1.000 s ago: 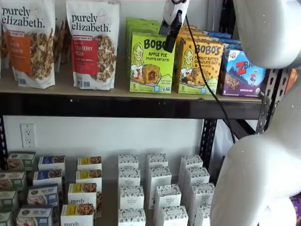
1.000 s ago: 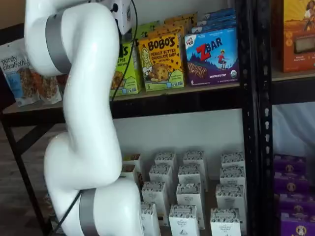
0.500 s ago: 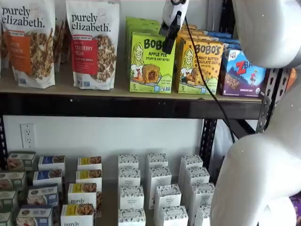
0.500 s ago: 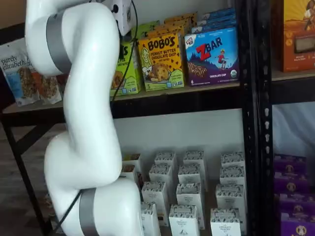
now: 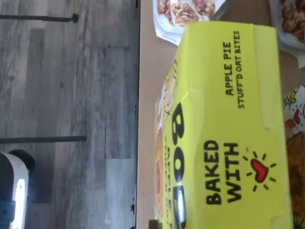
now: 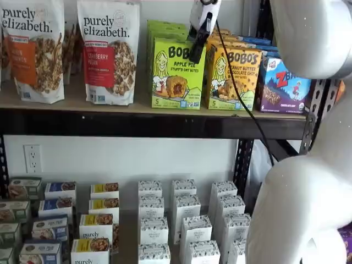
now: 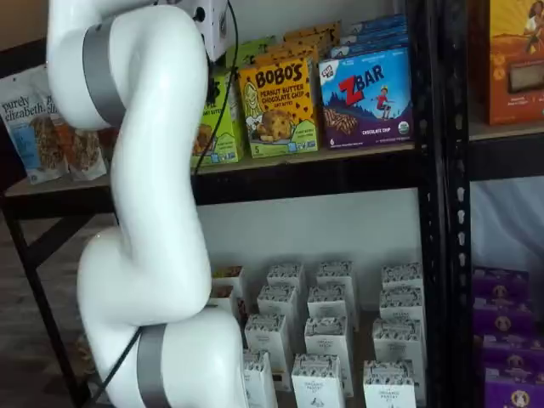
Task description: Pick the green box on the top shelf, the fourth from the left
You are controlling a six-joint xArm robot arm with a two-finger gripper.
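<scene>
slightly lower than half a second before, the gripper (image 6: 196, 54) had crept downward in front of the green box (image 6: 177, 73), its black fingers reaching down across the carton's upper right corner in a shelf view. only a side-on sliver of those fingers showed, so whether they were spread or pressed together could not be told. the green box stood upright at the front of its row on the top shelf (image 6: 137, 105), a yellow-orange bobo's box (image 6: 232, 78) just beside it at 3 o'clock and a purely elizabeth pouch (image 6: 108, 50) at 9 o'clock. a black cable (image 6: 237, 88) trailed from the gripper across the yellow-orange box. in both shelf views the white arm (image 7: 144, 212) filled much of the foreground; in one it hid most of the green box (image 7: 218, 119), leaving a strip of lime carton visible beside the peanut butter carton. the wrist view showed the box top (image 5: 233, 129) close up, reading "apple pie stuff'd oat bites" and "baked with" beside a red heart, with the tan shelf board (image 5: 147, 86) and grey plank floor (image 5: 71, 95) alongside.
</scene>
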